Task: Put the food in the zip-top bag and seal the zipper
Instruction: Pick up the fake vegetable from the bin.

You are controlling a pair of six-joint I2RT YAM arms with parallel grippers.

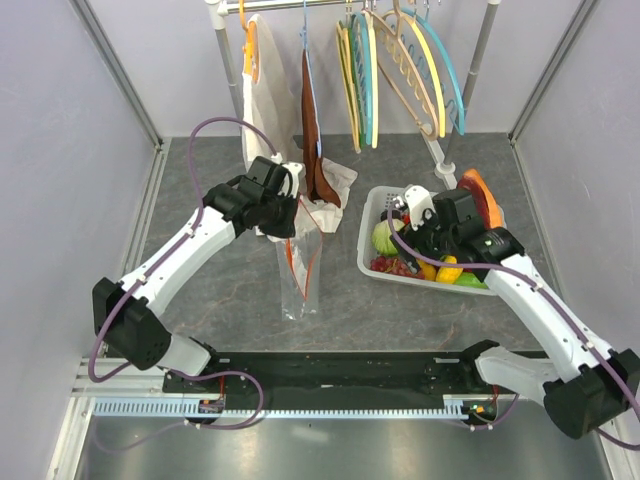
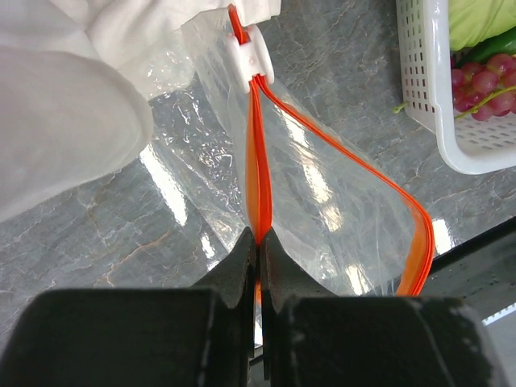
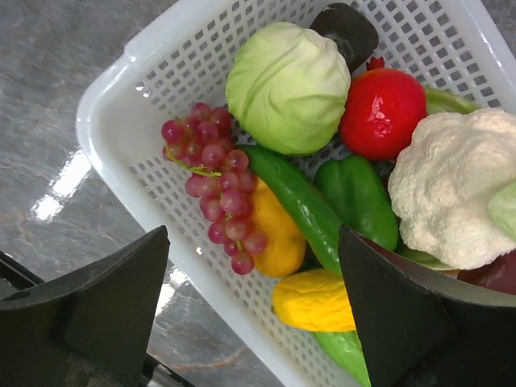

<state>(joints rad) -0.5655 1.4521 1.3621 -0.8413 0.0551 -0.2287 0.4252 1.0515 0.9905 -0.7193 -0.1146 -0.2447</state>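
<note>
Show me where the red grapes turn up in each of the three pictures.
Top view: grapes in the basket's near-left corner, right of centre.
Left wrist view: grapes far right, near the top.
Right wrist view: grapes left of centre.
Shared landmark: the white basket.

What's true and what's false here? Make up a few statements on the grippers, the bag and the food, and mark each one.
1. The left gripper is shut on the zipper. True.
2. The right gripper is shut on a fruit. False: it is open over the basket, holding nothing.
3. The mouth of the zip-top bag is partly open. True.
4. The grapes lie inside the zip-top bag. False: they lie in the basket, beside the cabbage.
</note>
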